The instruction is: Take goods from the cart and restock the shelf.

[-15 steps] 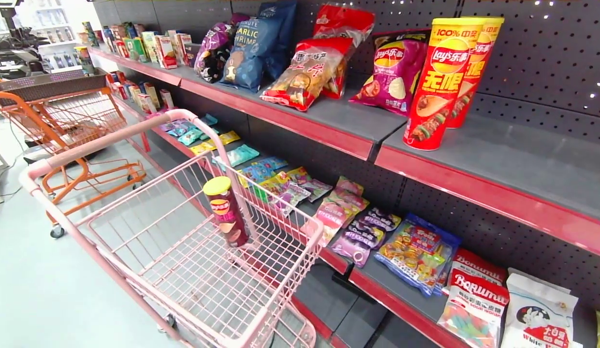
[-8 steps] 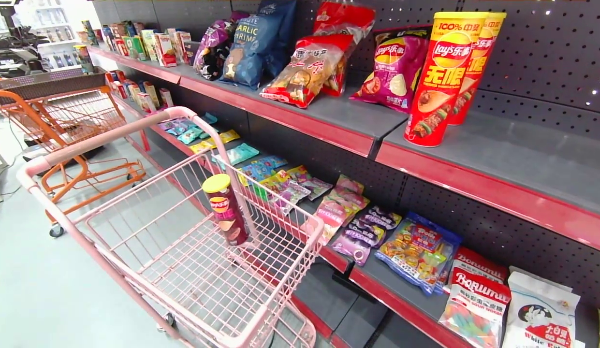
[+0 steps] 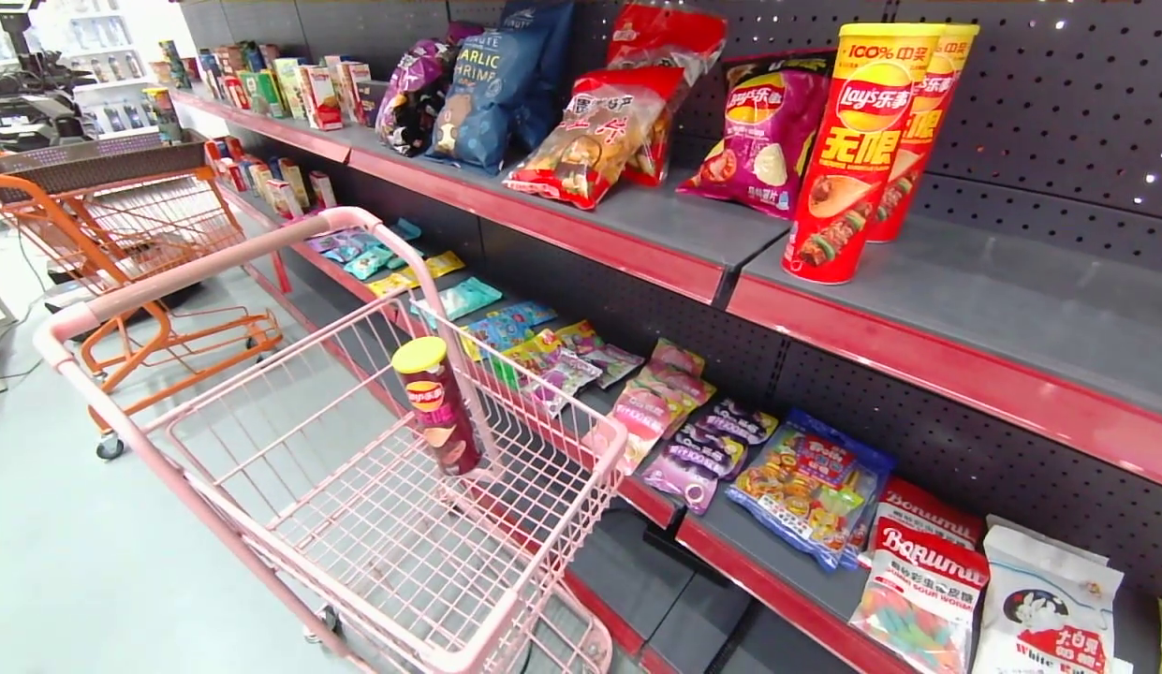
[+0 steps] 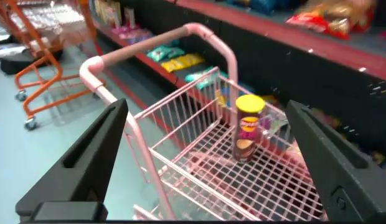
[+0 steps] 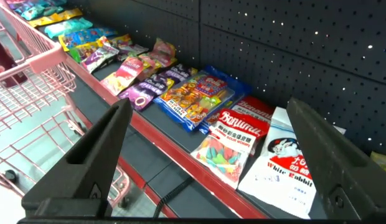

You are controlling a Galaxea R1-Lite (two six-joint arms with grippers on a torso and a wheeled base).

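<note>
I am holding my left gripper [image 4: 207, 106] wide open facing the pink cart [image 3: 197, 270], so its fingers are framing the chip can [image 3: 437, 407] standing upright, perhaps leaning slightly, against the cart's shelf-side wire wall. My right gripper [image 5: 208, 102] is hanging open over the candy bags [image 5: 199, 93] on the lower shelf [image 5: 149, 143]. That wire wall is crowding the can, while the upper shelf [image 3: 992, 309] is offering bare room beside the tall red cans [image 3: 852, 150]

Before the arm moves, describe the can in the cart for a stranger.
Find the pink cart beside the shelves. One can stands upright inside, against the shelf-side wire. It is dark maroon with a yellow lid; the top-shelf cans are red.
</note>
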